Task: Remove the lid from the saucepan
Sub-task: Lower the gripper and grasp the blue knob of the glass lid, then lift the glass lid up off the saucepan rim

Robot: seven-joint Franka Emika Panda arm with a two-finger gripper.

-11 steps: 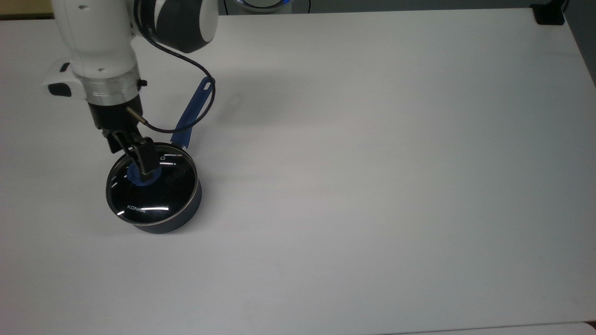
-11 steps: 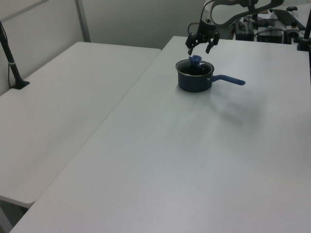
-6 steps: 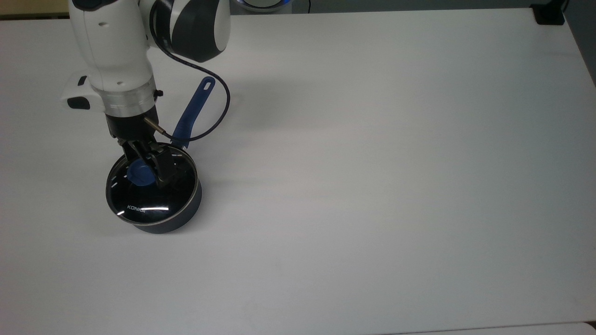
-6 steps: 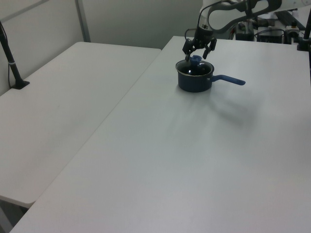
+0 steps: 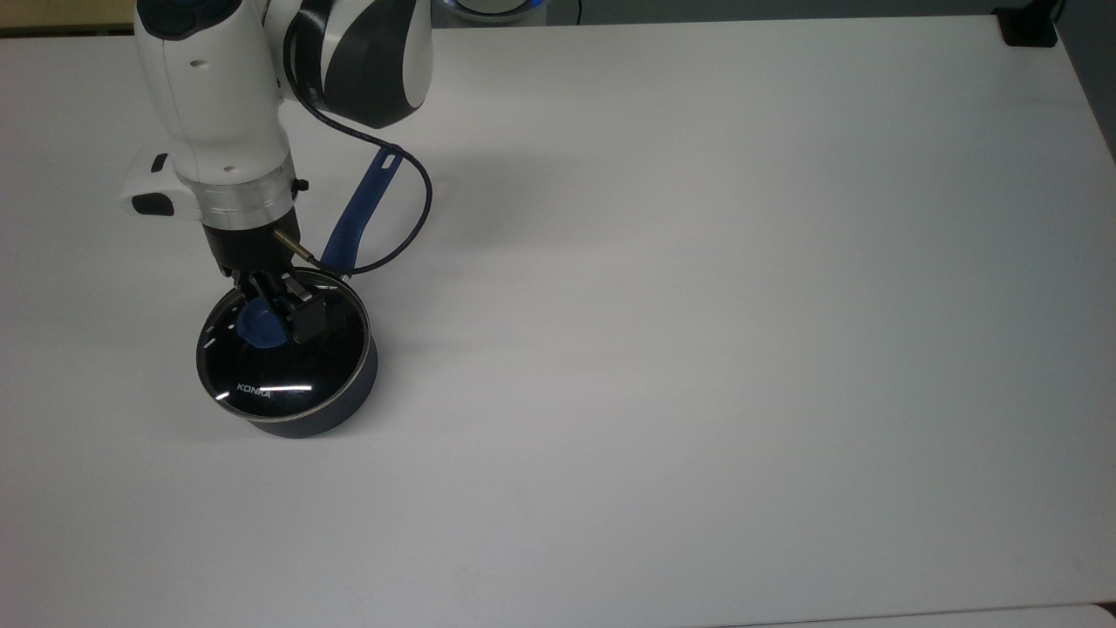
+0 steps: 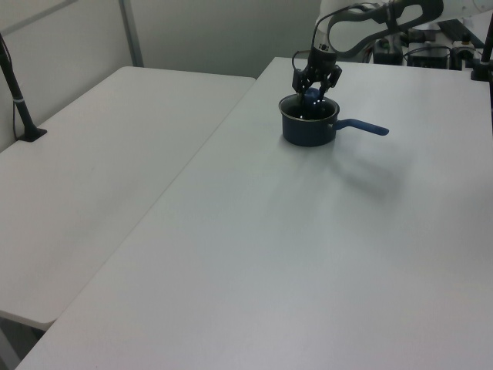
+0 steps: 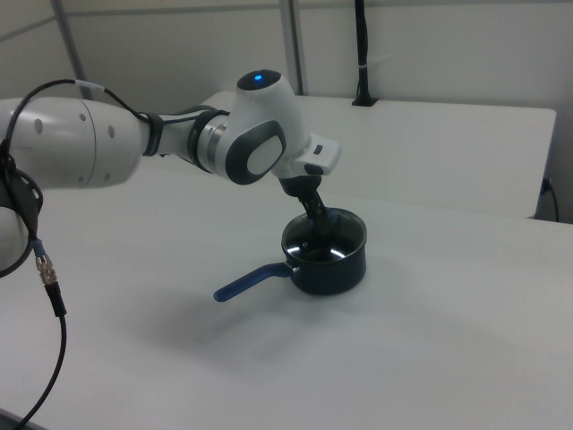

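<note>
We find the small round dark blue-grey saucepan standing on the white table, toward the top view's left. Its long blue handle points away, toward the top view's upper edge. The round clear glass lid with thin metal rim sits on the saucepan. The black two-finger gripper is down at the flat blue knob, fingers apart on either side of it.
</note>
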